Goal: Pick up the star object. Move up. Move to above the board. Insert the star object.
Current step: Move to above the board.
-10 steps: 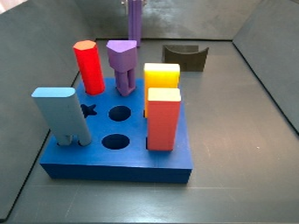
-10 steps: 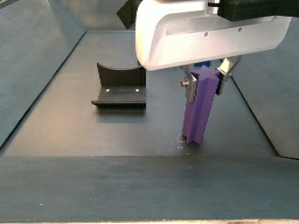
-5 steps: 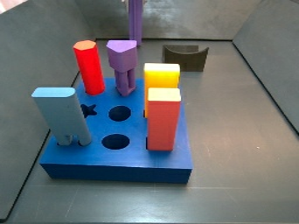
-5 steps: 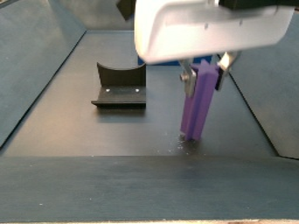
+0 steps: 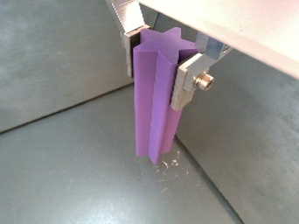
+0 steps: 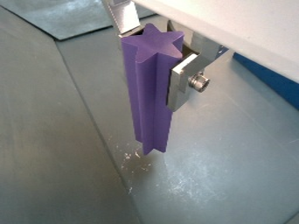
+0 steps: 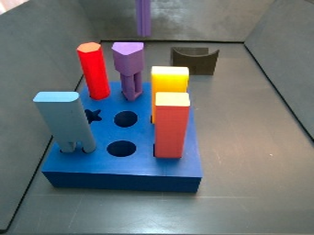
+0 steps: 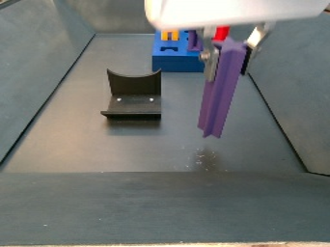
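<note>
The star object [image 5: 156, 101], a tall purple prism with ridged sides, hangs upright between the silver fingers [image 5: 190, 77] of my gripper [image 5: 160, 59], which is shut on its upper end. Both wrist views show it [image 6: 149, 92], its lower end a little above scratch marks on the grey floor. In a side view my gripper [image 8: 229, 43] holds the star object [image 8: 221, 92] clear of the floor, with the board [image 8: 175, 60] behind it. In a side view the star object [image 7: 142, 16] hangs beyond the blue board [image 7: 123, 174], whose star-shaped hole [image 7: 94, 116] is open.
On the board stand a red peg [image 7: 92, 70], a shorter purple peg [image 7: 128, 64], a yellow block [image 7: 170, 80], an orange block [image 7: 172, 124] and a light blue block [image 7: 64, 119]. A dark arch-shaped block [image 7: 196, 60] sits behind it on the floor, also seen in a side view [image 8: 131, 95]. Grey walls enclose the floor.
My gripper has risen with the star object in it. The prism's lower end, near the floor before, now hangs clear above the scratch marks.
</note>
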Controlling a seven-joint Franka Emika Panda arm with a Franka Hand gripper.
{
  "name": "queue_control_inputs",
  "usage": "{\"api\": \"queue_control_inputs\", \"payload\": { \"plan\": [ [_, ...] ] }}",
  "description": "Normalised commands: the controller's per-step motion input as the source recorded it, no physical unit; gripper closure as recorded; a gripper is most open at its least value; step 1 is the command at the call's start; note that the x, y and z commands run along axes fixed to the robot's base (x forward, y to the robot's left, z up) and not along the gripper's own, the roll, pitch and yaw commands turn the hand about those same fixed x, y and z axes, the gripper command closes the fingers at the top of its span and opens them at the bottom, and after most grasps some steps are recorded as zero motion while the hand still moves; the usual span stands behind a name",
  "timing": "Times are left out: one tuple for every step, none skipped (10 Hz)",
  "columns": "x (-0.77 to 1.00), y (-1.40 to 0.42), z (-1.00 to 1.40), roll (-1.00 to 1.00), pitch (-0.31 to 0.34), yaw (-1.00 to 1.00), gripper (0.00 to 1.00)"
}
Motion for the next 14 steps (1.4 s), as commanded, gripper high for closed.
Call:
{"api": "queue_control_inputs", "payload": {
  "plan": [
    [-0.14, 0.42, 1.0, 0.47, 0.182, -0.2, 1.0],
    [-0.14, 0.42, 1.0, 0.45, 0.181, -0.18, 1.0],
    [-0.12, 0.33, 1.0, 0.31, 0.148, -0.1, 1.0],
    [-0.11, 0.3, 1.0, 0.26, 0.141, -0.06, 1.0],
    [-0.09, 0.26, 1.0, 0.17, 0.123, -0.01, 1.0],
    [-0.08, 0.22, 1.0, 0.12, 0.111, 0.01, 1.0],
    [-0.06, 0.18, 1.0, 0.09, 0.101, 0.02, 1.0],
    [-0.05, 0.15, 1.0, 0.07, 0.092, 0.02, 1.0],
    [-0.05, 0.12, 1.0, 0.06, 0.08, 0.02, 1.0],
    [-0.04, 0.1, 1.0, 0.05, 0.073, 0.01, 1.0],
    [-0.03, 0.07, 0.9, 0.05, 0.069, 0.01, 1.0],
    [-0.02, 0.04, 0.73, 0.05, 0.069, 0.01, 1.0],
    [-0.01, 0.02, 0.6, 0.05, 0.071, 0.01, 1.0],
    [0.0, 0.01, 0.43, 0.05, 0.077, 0.0, 1.0]
  ]
}}
